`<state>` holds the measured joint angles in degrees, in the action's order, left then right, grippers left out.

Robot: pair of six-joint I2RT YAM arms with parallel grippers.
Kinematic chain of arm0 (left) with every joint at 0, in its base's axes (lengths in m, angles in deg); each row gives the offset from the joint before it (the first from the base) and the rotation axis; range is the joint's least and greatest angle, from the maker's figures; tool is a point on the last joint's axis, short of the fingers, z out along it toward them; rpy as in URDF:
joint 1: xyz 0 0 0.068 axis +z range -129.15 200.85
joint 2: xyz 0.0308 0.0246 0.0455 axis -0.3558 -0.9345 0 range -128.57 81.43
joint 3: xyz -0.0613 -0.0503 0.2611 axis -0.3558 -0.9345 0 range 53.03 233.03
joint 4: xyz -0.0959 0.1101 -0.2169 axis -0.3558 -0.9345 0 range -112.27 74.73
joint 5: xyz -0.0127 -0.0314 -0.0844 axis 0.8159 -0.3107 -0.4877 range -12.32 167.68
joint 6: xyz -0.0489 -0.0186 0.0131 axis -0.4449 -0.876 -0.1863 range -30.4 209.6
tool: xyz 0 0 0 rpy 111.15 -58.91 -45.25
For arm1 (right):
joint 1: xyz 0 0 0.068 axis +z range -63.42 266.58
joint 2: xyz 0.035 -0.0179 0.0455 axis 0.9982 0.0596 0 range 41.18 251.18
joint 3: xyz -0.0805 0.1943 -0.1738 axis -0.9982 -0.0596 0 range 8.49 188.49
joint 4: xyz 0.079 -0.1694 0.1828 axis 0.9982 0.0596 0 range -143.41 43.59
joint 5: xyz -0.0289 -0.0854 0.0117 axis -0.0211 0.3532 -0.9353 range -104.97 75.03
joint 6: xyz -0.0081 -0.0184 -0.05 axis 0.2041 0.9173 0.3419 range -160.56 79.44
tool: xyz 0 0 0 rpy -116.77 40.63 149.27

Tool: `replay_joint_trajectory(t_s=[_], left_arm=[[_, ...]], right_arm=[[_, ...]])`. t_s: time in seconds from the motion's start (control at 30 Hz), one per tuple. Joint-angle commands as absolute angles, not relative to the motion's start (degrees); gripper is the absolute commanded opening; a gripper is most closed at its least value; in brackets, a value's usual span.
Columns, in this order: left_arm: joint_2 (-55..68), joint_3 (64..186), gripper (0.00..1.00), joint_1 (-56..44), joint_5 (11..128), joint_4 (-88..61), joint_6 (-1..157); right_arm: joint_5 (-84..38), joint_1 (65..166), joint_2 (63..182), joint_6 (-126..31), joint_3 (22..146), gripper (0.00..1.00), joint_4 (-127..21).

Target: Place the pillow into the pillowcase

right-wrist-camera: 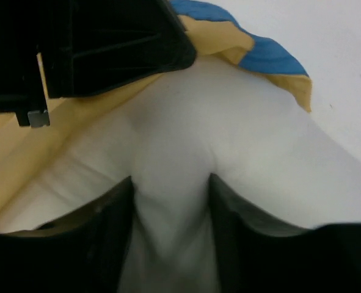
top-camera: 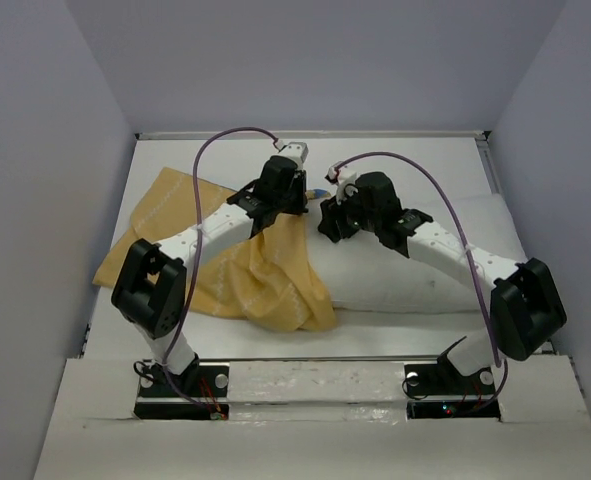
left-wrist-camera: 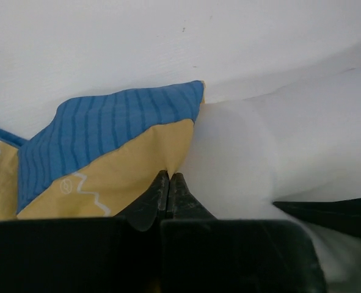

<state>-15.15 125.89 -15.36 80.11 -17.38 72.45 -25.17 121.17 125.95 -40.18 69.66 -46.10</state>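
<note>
Your left gripper (left-wrist-camera: pixel 168 183) is clamped on the pillowcase (left-wrist-camera: pixel 107 122) hem; your right gripper (right-wrist-camera: pixel 170 183) pinches a fold of the pillow (right-wrist-camera: pixel 241 140), whose corner sits just inside the opening. You're mid-insertion, I judge: next, push that corner deeper while holding the hem taut.

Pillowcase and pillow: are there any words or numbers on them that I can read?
None can be read.
The pillowcase shows only blue stripes and white zigzag lines.
A tiny round mark on it is too blurred to tell.
The pillow is plain white.
</note>
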Motion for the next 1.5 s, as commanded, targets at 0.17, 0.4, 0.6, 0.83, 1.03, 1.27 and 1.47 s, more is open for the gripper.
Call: replay_joint_trajectory(t_s=[0.17,0.4,0.6,0.83,1.03,1.27,1.47], left_arm=[[-5.59,128.53,0.0,-14.92,56.08,-1.41,61.31],[-1.19,129.58,0.0,-17.46,47.97,4.06,53.83],[0.13,128.18,0.0,-22.48,46.83,13.0,46.98],[-3.65,131.61,0.0,-25.12,44.45,13.21,44.07],[-1.28,126.86,0.85,-23.36,66.3,-2.33,57.06],[13.18,112.57,0.99,-24.68,85.98,-5.77,63.05],[26.75,97.35,0.74,-30.12,94.38,-7.63,59.29]], right_arm=[[-46.44,121.39,118.36,-46.25,61.33,0.0,-58.71],[-43.39,121.39,112.01,-64.19,49.11,0.0,-94.52],[-34.31,121.39,121.74,-78.95,42.59,0.0,-124.92],[-18.17,124.82,122.95,-80.65,39.52,0.0,-129.98],[2.95,122.98,112.11,-80.55,42.05,0.0,-101.44],[0.14,114.98,116.58,-81.62,52.42,0.0,-82.26],[0.41,113.3,120.63,-74.32,65.16,0.12,-68.38]])
